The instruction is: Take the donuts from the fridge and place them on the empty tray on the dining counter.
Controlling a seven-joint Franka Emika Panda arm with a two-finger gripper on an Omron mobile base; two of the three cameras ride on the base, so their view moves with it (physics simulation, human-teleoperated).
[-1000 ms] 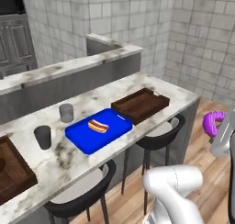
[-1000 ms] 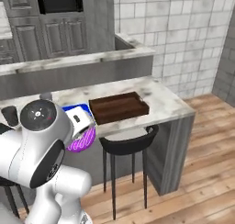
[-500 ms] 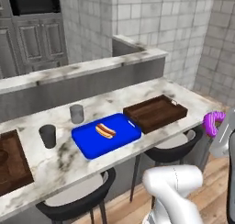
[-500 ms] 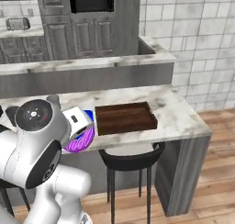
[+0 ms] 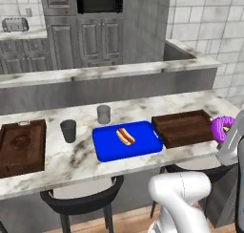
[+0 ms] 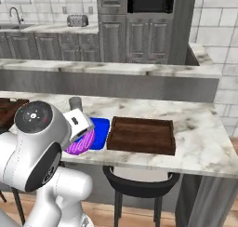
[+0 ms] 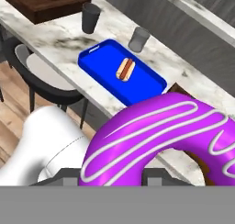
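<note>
A glossy white robot arm (image 6: 37, 161) built of thick, rounded tubular segments, with a dark grey circular joint cap carrying small red and white markings, and a boxy white hand with dark detailing.

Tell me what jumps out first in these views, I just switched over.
The purple donut looms up close in the hand view, held in the gripper at the counter's right end. Next comes the bright blue tray with a hot dog mid-counter, and the empty brown tray right beside it.
</note>
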